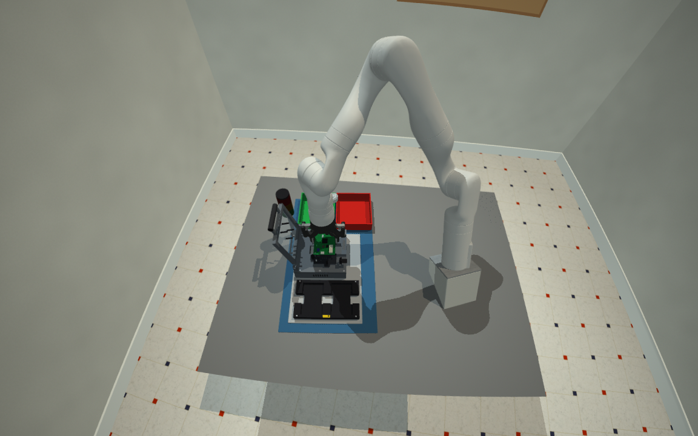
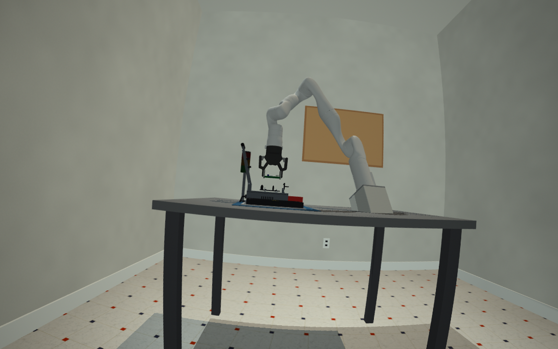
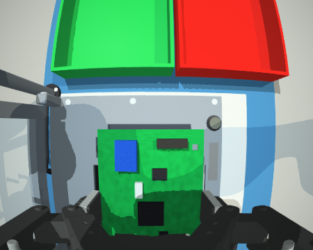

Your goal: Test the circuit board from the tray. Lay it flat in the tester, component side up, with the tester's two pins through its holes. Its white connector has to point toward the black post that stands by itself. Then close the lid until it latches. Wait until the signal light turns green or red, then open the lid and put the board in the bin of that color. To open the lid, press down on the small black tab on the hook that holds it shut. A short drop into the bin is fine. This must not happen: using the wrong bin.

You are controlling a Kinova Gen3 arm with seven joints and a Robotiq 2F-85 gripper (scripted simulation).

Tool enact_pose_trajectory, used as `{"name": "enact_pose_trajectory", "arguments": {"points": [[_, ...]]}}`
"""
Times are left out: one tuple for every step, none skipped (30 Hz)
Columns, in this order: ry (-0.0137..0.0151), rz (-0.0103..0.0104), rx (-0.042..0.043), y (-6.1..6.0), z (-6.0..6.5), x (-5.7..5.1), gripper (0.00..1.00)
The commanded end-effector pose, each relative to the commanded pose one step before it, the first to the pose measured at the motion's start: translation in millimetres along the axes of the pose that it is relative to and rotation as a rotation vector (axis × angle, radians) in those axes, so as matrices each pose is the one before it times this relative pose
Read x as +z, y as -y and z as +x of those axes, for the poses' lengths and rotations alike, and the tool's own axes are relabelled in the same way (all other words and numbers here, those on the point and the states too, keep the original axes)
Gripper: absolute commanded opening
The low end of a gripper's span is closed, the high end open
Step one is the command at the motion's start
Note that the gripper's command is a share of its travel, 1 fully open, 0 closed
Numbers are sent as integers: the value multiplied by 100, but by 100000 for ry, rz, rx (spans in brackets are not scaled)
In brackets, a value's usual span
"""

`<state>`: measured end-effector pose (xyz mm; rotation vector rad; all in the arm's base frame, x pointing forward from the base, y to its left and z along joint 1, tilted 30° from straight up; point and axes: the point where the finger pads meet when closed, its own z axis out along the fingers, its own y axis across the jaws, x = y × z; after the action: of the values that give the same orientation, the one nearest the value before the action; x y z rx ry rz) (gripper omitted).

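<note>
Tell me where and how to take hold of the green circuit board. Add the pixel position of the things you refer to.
Grip the green circuit board (image 1: 325, 244) (image 2: 272, 177) (image 3: 150, 184) by its two opposite side edges, coming straight down from above. It is thin and lies roughly level, its upper face carries raised parts such as the blue block (image 3: 126, 155), and those straight edges suit flat fingers. The pincer (image 1: 323, 243) (image 2: 271, 175) (image 3: 150, 204) holds it that way.

Legible texts, labels, brands, numbers or signs, for your record: none you can read in any view.
</note>
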<state>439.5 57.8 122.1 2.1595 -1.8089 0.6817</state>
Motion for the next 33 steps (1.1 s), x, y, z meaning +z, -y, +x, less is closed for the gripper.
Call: {"name": "enact_pose_trajectory", "arguments": {"points": [[73, 157, -10, 43, -27, -63, 77], [0, 0, 0, 0, 0, 0, 77], [0, 0, 0, 0, 0, 0, 77], [0, 0, 0, 0, 0, 0, 77], [0, 0, 0, 0, 0, 0, 77], [0, 0, 0, 0, 0, 0, 77], [0, 0, 0, 0, 0, 0, 77], [0, 0, 0, 0, 0, 0, 77], [0, 0, 0, 0, 0, 0, 77], [0, 0, 0, 0, 0, 0, 77], [0, 0, 0, 0, 0, 0, 77], [0, 0, 0, 0, 0, 0, 77], [0, 0, 0, 0, 0, 0, 77], [0, 0, 0, 0, 0, 0, 77], [0, 0, 0, 0, 0, 0, 77], [0, 0, 0, 0, 0, 0, 77], [0, 0, 0, 0, 0, 0, 77], [0, 0, 0, 0, 0, 3, 77], [0, 0, 0, 0, 0, 8, 77], [0, 0, 0, 0, 0, 15, 77], [0, 0, 0, 0, 0, 24, 77], [0, 0, 0, 0, 0, 34, 77], [0, 0, 0, 0, 0, 46, 77], [0, 0, 0, 0, 0, 58, 77], [0, 0, 0, 0, 0, 70, 77], [0, 0, 0, 0, 0, 83, 77], [0, 0, 0, 0, 0, 96, 77], [0, 0, 0, 0, 0, 0, 77], [0, 0, 0, 0, 0, 0, 77], [0, 0, 0, 1, 0, 109, 77], [0, 0, 0, 0, 0, 121, 77], [0, 0, 0, 0, 0, 133, 77], [0, 0, 0, 0, 1, 144, 77]]}}
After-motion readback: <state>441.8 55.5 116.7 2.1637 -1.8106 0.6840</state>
